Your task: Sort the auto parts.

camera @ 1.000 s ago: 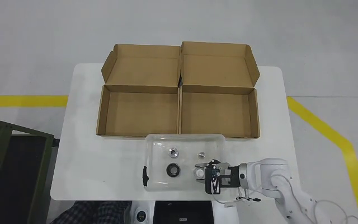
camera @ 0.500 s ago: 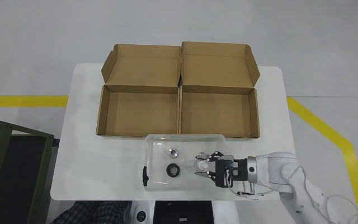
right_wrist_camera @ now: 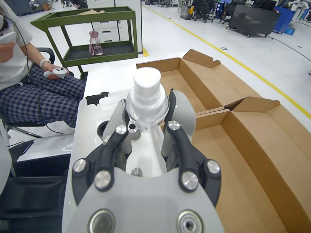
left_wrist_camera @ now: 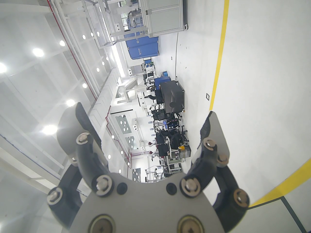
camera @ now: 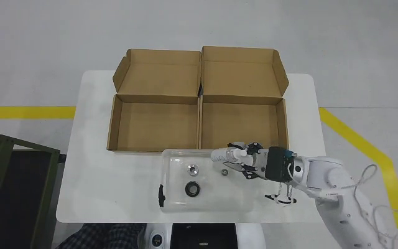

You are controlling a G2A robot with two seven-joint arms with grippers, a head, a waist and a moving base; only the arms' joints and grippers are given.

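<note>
Right gripper [right_wrist_camera: 148,103]: clamped on a white part [right_wrist_camera: 147,79] and held over the far right corner of the tray [camera: 175,203].
White part: gripped at its clear collar, with the cap end pointed along the tray's far edge.
Left gripper [left_wrist_camera: 145,112]: fingers are spread apart with nothing between them; its place relative to the tray cannot be told.
In the tray: a silver part [camera: 193,168], a black ring [camera: 193,188] nearer than it, and a small silver piece [camera: 224,171] just beside the right gripper's fingers.
Boxes: a left box [camera: 155,124] and a right box [camera: 239,124] are set side by side just beyond the tray, lids open.
</note>
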